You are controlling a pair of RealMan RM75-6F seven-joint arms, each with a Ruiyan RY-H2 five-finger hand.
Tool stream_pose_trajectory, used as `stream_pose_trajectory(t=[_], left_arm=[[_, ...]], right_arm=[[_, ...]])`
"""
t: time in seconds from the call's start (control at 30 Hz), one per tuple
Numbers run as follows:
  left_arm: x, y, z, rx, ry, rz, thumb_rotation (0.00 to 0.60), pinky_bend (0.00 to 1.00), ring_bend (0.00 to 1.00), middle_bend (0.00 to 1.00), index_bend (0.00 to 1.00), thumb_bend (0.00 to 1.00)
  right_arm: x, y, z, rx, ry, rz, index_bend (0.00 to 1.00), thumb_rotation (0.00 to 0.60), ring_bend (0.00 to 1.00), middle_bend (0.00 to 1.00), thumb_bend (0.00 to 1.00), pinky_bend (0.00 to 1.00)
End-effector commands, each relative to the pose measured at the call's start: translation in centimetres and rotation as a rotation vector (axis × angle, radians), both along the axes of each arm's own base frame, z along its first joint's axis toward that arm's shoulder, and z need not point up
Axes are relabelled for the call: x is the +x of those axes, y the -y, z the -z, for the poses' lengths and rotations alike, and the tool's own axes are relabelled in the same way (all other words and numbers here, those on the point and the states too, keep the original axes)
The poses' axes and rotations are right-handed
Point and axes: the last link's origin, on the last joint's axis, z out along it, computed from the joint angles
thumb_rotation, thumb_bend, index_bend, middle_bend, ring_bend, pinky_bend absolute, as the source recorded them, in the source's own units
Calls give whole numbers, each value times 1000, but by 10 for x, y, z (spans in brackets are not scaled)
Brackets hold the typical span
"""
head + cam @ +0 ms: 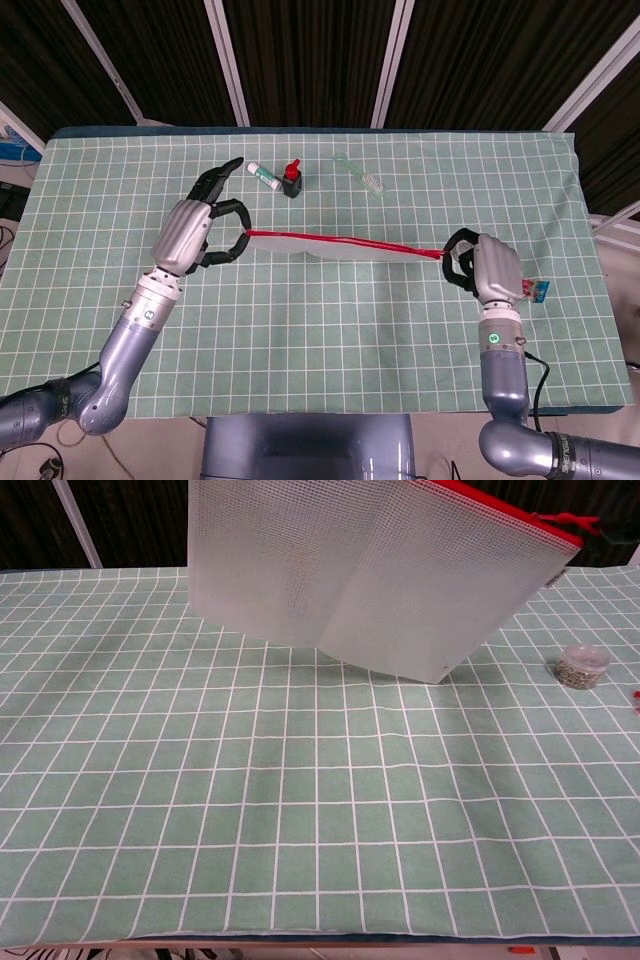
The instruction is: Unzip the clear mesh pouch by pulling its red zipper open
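Above the green checked cloth [420, 200] that covers the table, the pouch [370, 570] hangs in the air between the two hands, stretched from one to the other. From the head view it is seen edge-on, so mostly its red zipper [340, 240] shows, as a long thin line.

At the left end, the left hand [195, 228] holds the corner of the pouch, pinched between the thumb and curled fingers, while one finger points straight up toward the far edge of the table. Behind this hand, on the cloth, lies a small white tube [264, 175] with a green band, and just beside it stands a little dark bottle [291, 178] with a red cap. A clear toothbrush [362, 175] lies a bit further right.

In the chest view the pouch fills the upper part of the picture: a white mesh sheet hanging down, with the red zipper along its top right edge.

At the right end, the right hand [487, 268] has its fingers closed around the zipper's end; whether it grips the pull itself I cannot tell. Close to this hand a small round jar [581, 666] stands on the cloth, and a little packet [538, 290] with red and blue shows just beside the hand.
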Motion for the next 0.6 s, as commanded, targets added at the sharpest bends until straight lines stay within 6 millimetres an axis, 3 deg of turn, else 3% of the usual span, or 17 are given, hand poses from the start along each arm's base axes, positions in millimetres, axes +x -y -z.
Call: stream_pose_trajectory(t=[0.03,0.5,0.53,0.6], left_arm=[[-13,0,-4,9,-18,-24,600,0,0,2,613,429],[-36,2,-10,14,-54,-67,600,0,0,0,568,405],[-37,2,-10,11,-63,-72,600,0,0,0,551,387],[-39,3,-9,3,-79,-81,600,0,0,0,492,305]], right_arm=[[-7,1,-8,-23,-2,16,692,600,1000,1000,636,1000],[-17,-2,-20,-35,-11,23,688,600,1000,1000,624,989],[-17,-2,-20,-37,-18,18,673,600,993,993,609,977],[-18,-3,-20,-32,-32,9,554,600,912,909,525,906]])
